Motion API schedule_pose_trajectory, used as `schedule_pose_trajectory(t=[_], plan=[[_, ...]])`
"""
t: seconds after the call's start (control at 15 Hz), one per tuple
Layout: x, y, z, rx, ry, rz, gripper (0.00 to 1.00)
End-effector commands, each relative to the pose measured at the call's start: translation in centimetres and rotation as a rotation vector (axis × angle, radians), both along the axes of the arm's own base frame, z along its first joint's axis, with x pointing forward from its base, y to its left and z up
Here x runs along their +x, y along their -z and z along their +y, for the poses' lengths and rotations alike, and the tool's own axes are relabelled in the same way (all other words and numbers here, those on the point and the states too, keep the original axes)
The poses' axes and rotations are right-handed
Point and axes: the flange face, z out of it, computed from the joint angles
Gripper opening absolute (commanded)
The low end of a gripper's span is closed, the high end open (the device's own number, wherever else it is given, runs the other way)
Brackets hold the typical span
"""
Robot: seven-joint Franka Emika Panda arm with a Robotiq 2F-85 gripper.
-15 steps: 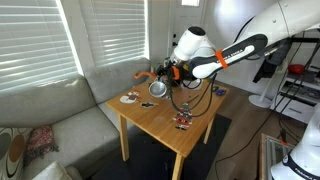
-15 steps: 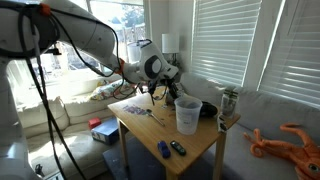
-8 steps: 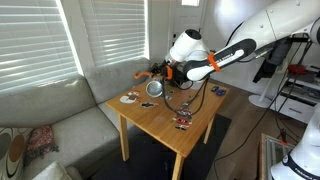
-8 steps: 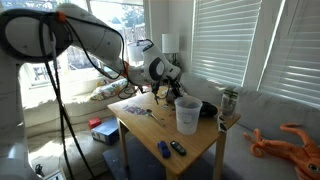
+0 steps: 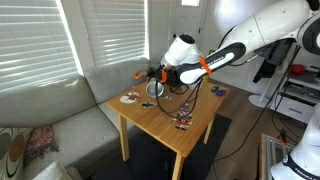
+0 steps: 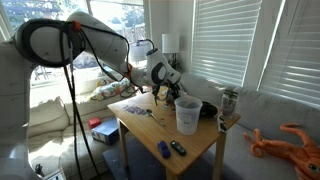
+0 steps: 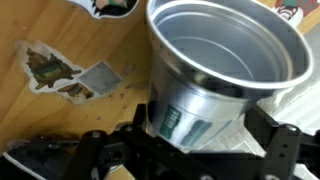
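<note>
A silver metal cup (image 7: 225, 60) stands upright on the wooden table (image 5: 160, 125) and fills most of the wrist view. My gripper (image 7: 200, 138) is open, with its dark fingers (image 7: 278, 140) on either side of the cup's lower part. I cannot tell whether the fingers touch it. In both exterior views the gripper (image 5: 166, 80) (image 6: 172, 93) sits low over the table right beside the cup (image 5: 157, 89) (image 6: 186, 114). The cup looks empty.
Flat stickers (image 7: 45, 65) lie on the wood near the cup. Toy cars (image 6: 168, 149), a black object (image 6: 208, 109) and a can (image 6: 229, 102) share the table. A white sticker (image 5: 130, 98) sits at its sofa-side corner. An orange plush (image 6: 290, 140) lies on the sofa.
The arm has moved the gripper lower and closer to the cup. The cup has shifted a little and the jaws have stayed wide.
</note>
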Motion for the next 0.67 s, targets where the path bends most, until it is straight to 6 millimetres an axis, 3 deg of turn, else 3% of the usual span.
schedule_pose_trajectory(t=[0.0, 0.27, 0.6], plan=[[0.9, 0.7, 0.4, 0.016, -0.005, 0.042, 0.78], [0.6, 0.9, 0.6, 0.016, -0.006, 0.081, 0.56], [-0.3, -0.5, 2.0, -0.141, 0.023, 0.095, 0.51]])
